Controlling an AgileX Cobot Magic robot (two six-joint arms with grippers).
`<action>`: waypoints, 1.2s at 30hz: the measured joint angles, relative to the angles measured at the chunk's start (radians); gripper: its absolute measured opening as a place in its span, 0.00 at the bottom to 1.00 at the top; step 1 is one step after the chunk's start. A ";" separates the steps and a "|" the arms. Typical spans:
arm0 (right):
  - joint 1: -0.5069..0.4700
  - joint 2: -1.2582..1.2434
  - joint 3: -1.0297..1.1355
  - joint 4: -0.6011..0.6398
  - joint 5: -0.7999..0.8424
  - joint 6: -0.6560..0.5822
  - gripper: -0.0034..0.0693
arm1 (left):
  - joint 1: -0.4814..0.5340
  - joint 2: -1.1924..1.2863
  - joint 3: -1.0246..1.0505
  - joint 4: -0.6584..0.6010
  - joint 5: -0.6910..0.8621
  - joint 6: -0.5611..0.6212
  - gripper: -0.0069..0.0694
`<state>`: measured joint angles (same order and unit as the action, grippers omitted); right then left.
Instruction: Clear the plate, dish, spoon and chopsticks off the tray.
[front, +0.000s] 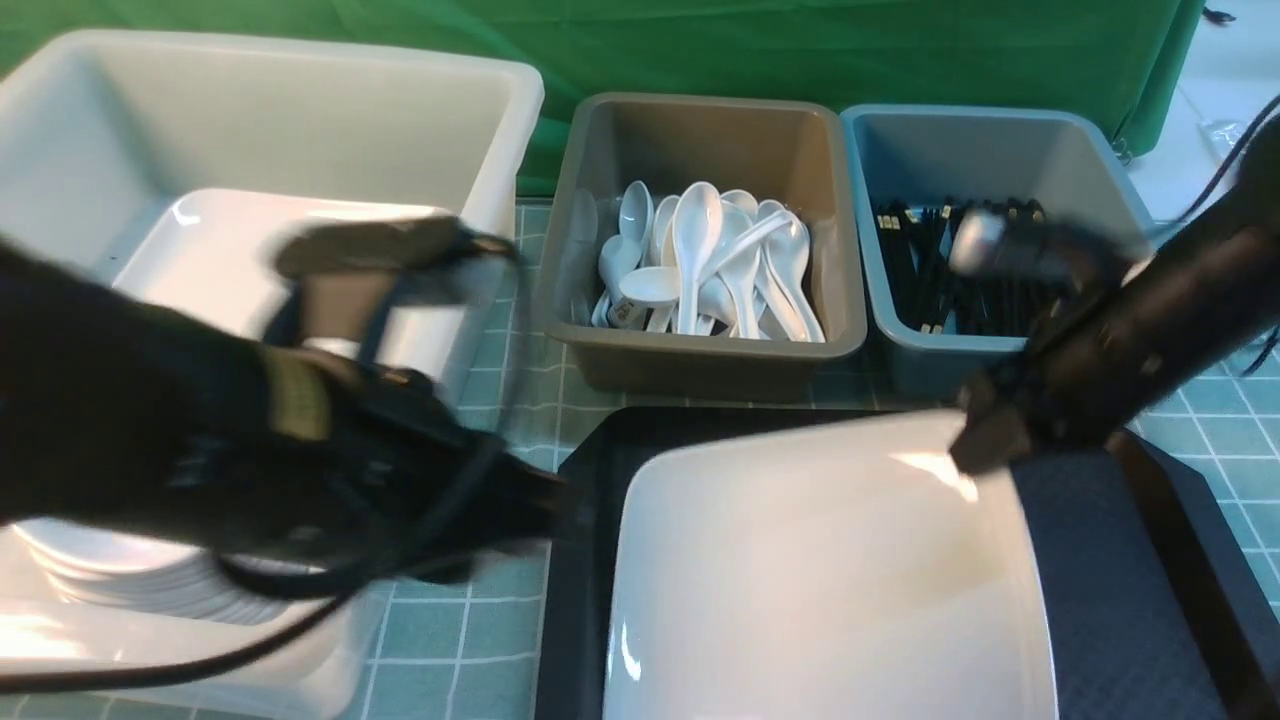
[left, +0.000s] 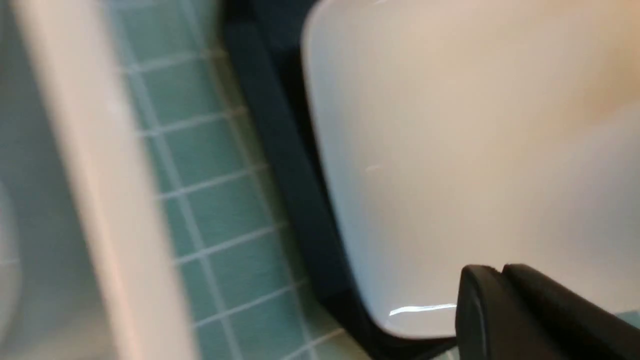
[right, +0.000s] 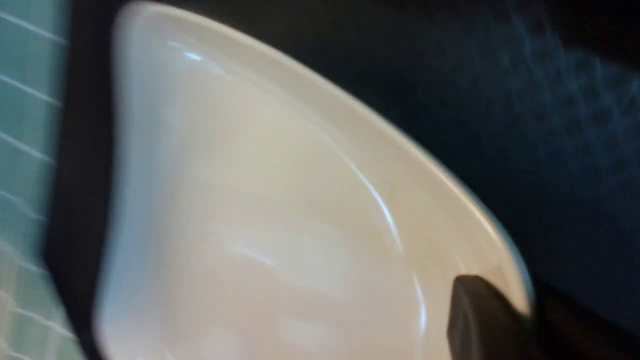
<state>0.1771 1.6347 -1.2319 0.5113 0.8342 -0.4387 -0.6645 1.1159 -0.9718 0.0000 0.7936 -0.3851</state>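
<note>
The large white plate (front: 830, 560) is being lifted off the black tray (front: 1090, 560), over its left part. My right gripper (front: 975, 455) is shut on the plate's far right corner. In the right wrist view one finger (right: 480, 315) rests inside the plate (right: 260, 200), with the rim pinched beneath it. My left gripper (front: 545, 500) hovers by the tray's left rim, shut and empty. Its closed fingertips (left: 487, 272) sit just left of the plate (left: 450, 150). Nothing else shows on the tray's visible part. The spoon, chopsticks and dish are not seen there.
A brown-grey tub (front: 700, 130) behind the tray holds several white spoons (front: 700, 260). The blue-grey tub (front: 990, 140) beside it holds black chopsticks (front: 930, 270). At the left, a big white tub (front: 300, 90) contains a white plate, and its near end holds stacked white dishes (front: 110, 580).
</note>
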 joint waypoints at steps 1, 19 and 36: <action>0.002 -0.033 -0.015 0.005 0.003 -0.002 0.13 | 0.000 -0.024 0.000 0.033 0.013 -0.025 0.10; 0.102 -0.016 -0.520 0.078 0.000 0.091 0.13 | 0.000 -0.364 0.000 0.463 0.368 -0.403 0.10; 0.280 0.671 -1.315 0.310 -0.157 0.248 0.13 | 0.000 -0.398 0.000 0.391 0.410 -0.411 0.10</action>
<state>0.4568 2.3062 -2.5470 0.8216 0.6774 -0.1903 -0.6645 0.7182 -0.9718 0.3913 1.2034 -0.7960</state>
